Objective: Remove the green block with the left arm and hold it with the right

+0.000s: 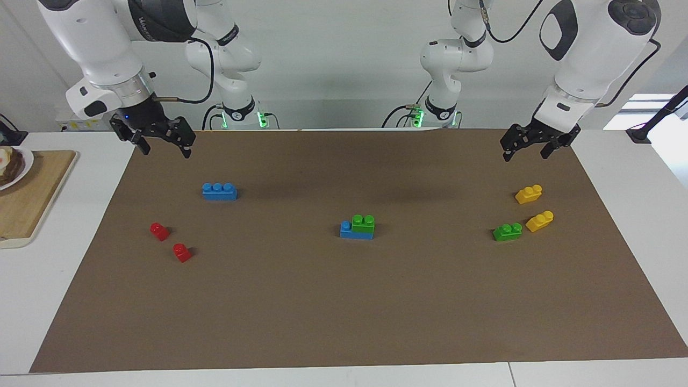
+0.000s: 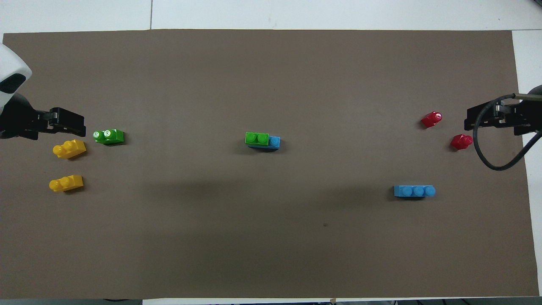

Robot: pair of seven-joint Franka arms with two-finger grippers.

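Observation:
A green block point(image 1: 364, 222) point(image 2: 256, 138) sits stacked on one end of a three-stud blue brick point(image 1: 349, 232) point(image 2: 274, 141) at the middle of the brown mat. A second green block point(image 1: 508, 231) point(image 2: 109, 136) lies loose toward the left arm's end. My left gripper point(image 1: 525, 151) point(image 2: 78, 122) hangs open and empty above the mat's edge at its own end. My right gripper point(image 1: 164, 148) point(image 2: 470, 120), below its silver wrist band, hangs open and empty above the mat's edge at its end. Both arms wait, well apart from the stack.
Two yellow blocks point(image 1: 528, 194) point(image 1: 539, 221) lie beside the loose green block. A lone blue brick point(image 1: 219, 191) and two red blocks point(image 1: 159, 231) point(image 1: 182, 252) lie toward the right arm's end. A wooden board point(image 1: 27, 199) with a plate point(image 1: 13, 166) sits off the mat there.

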